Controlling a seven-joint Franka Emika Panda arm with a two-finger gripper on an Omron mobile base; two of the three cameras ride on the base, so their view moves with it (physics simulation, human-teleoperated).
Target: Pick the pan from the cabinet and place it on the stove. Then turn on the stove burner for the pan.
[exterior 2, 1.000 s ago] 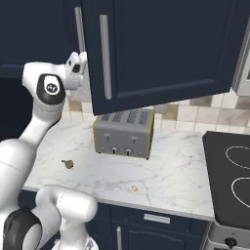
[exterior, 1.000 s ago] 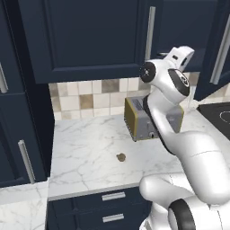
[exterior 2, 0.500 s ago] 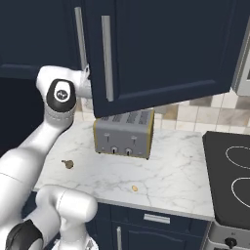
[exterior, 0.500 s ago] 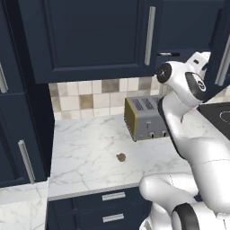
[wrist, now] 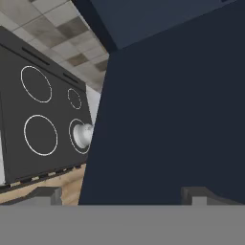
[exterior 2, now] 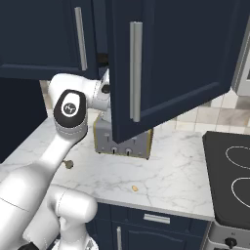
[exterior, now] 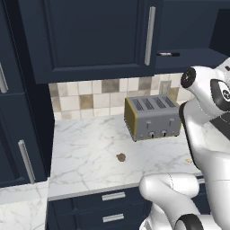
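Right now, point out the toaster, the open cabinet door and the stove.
toaster [exterior: 152, 117], left base view, its silver front face.
cabinet door [exterior 2: 171, 63], right base view, middle of its navy panel.
stove [wrist: 45, 110], hand view, black glass between the rings.

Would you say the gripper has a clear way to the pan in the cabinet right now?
Probably not yet. The cabinet door stands swung open, but in the hand view its dark panel sits right before the open gripper. In the left base view, the pan shows just its handle on the shelf.

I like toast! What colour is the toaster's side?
Yellow; the toaster shows it best in the left base view.
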